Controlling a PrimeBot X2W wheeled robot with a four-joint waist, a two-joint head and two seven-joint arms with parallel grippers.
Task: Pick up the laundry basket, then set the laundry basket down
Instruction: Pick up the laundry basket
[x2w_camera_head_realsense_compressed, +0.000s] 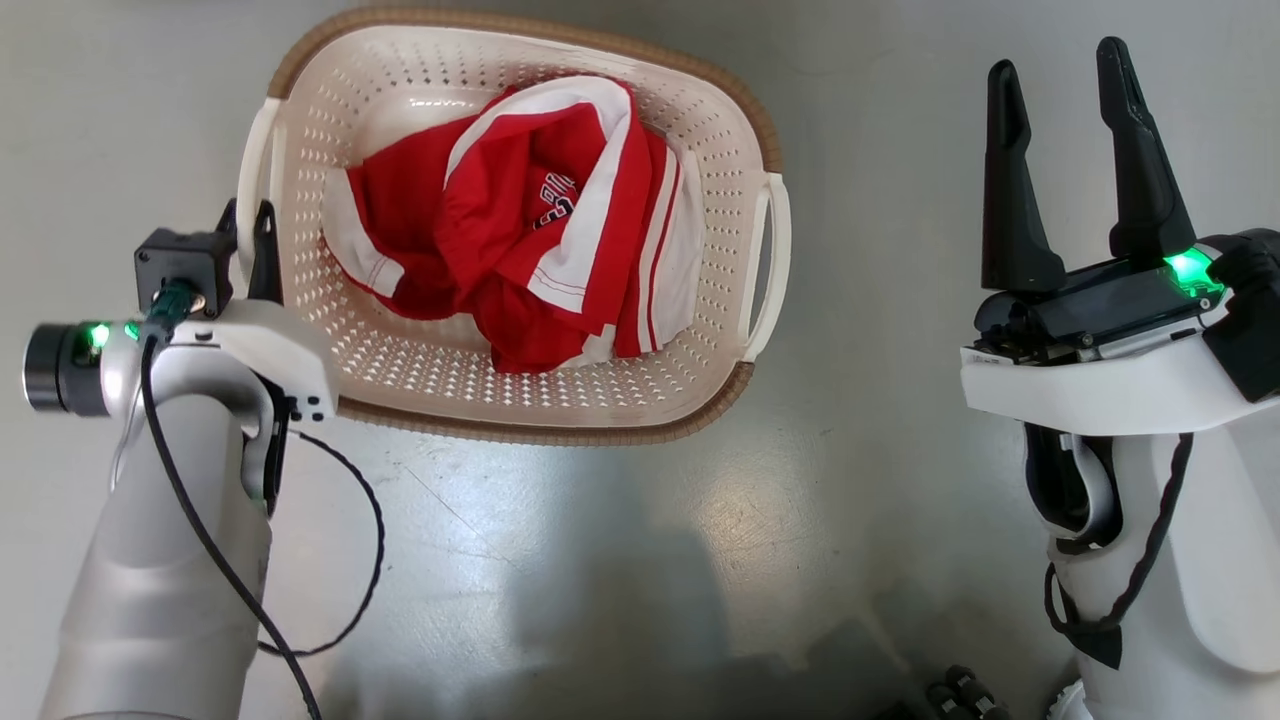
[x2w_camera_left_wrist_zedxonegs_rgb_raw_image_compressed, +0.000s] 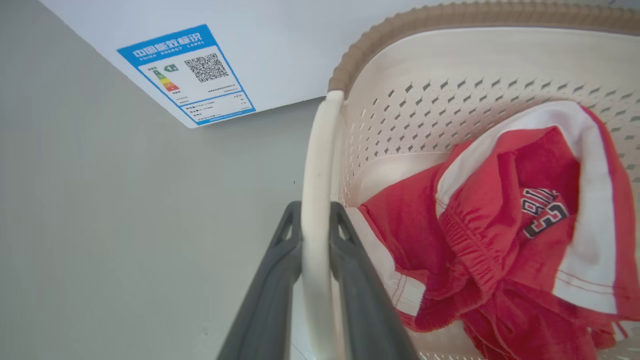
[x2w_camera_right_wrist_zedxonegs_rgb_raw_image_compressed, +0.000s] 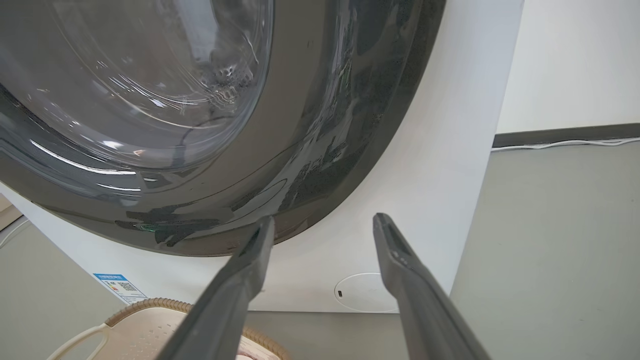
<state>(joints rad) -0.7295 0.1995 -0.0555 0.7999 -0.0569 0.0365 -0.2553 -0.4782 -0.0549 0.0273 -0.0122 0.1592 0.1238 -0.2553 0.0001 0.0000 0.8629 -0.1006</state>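
From the head, the laundry basket (x2w_camera_head_realsense_compressed: 420, 110) sits on the floor (x2w_camera_head_realsense_compressed: 600, 520) holding a red-and-white garment (x2w_camera_head_realsense_compressed: 540, 220), with the left gripper (x2w_camera_head_realsense_compressed: 248, 215) at its left loop handle (x2w_camera_head_realsense_compressed: 255, 165). The left wrist view shows both fingers clenched on that handle, a hold that looks meant for lifting. In the right wrist view, the right gripper (x2w_camera_right_wrist_zedxonegs_rgb_raw_image_compressed: 324, 220) is spread, empty and facing the washing machine (x2w_camera_right_wrist_zedxonegs_rgb_raw_image_compressed: 430, 165), apparently kept clear.

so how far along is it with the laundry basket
Done: the left pincer is closed on the laundry basket's left loop handle. In hand: that one-sided grip; the right pincer is open, apart from the right handle. Left: the basket looks to rest on the floor, so the lift and the set-down are not yet done.
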